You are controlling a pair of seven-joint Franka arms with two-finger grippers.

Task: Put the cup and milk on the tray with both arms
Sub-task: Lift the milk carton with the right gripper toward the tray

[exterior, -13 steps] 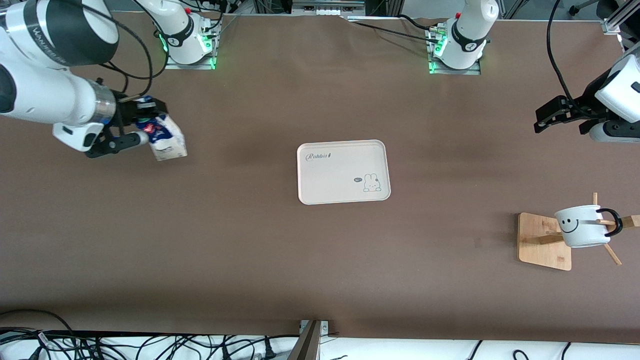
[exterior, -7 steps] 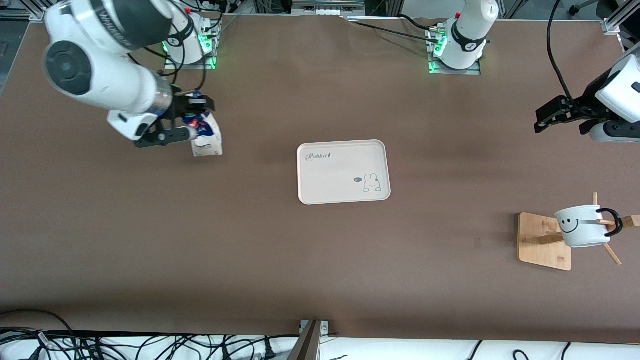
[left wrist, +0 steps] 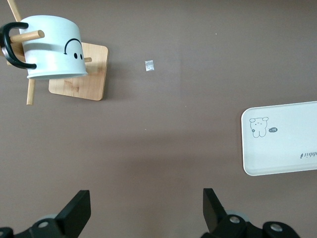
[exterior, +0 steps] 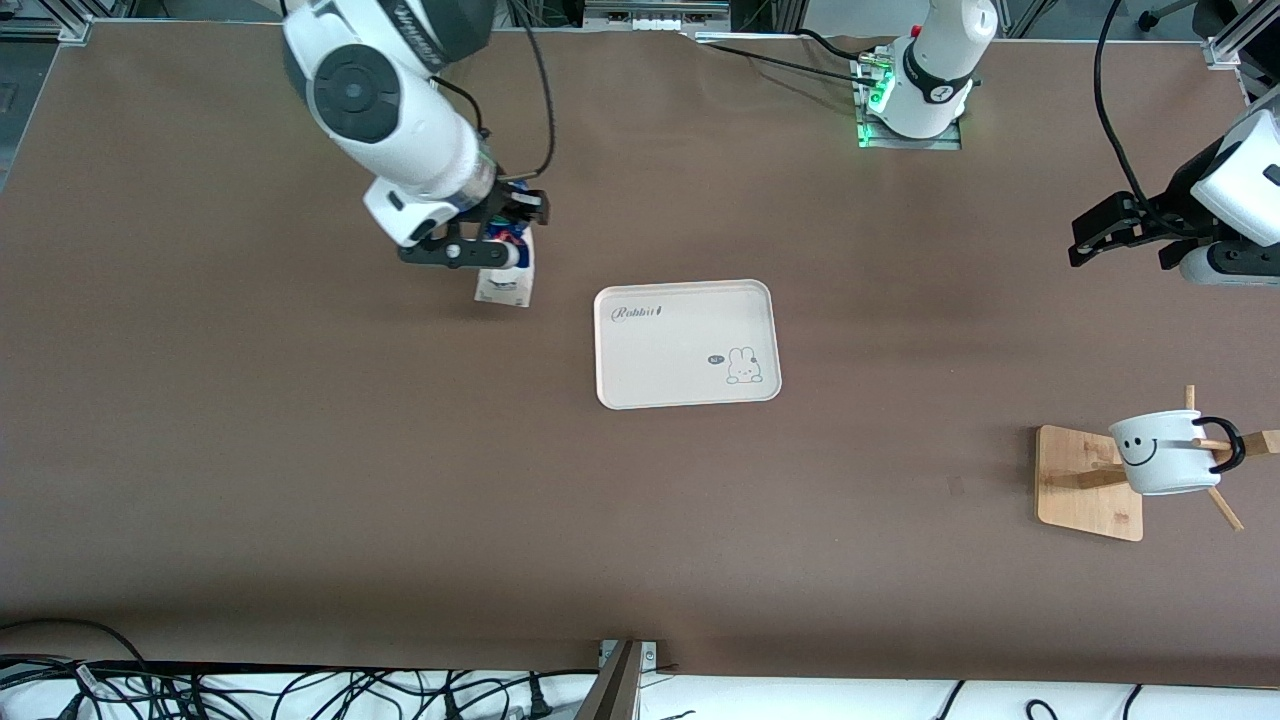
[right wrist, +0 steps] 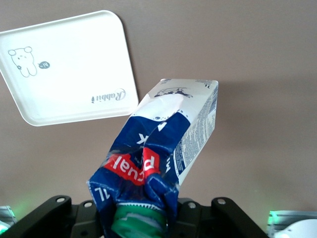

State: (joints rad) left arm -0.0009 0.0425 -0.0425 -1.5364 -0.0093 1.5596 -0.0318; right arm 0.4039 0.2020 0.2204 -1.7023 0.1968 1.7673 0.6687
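The brown table (exterior: 400, 480) carries little: the cream tray (exterior: 686, 343) lies flat near its middle, with nothing on it, and a small wooden rack (exterior: 1090, 482) stands toward the left arm's end, nearer the front camera's edge than the tray. The cup (exterior: 1165, 452) hangs on the rack's pegs by its black handle, tipped on its side with the smiley face showing, well apart from the tray. The right gripper (exterior: 497, 232) is up in the air over bare table just beside the tray's corner at the right arm's end, on the bases' side; its fingers are pinched on the top of the milk (exterior: 506, 272), which hangs tilted below them, crumpled around the green cap (right wrist: 138, 223). Nothing lies between the carton and the tray. The left gripper (exterior: 1120, 232) waits high over the table at the left arm's end, fingers (left wrist: 74, 214) spread wide and holding nothing, with open brown surface between it, the rack and the tray.
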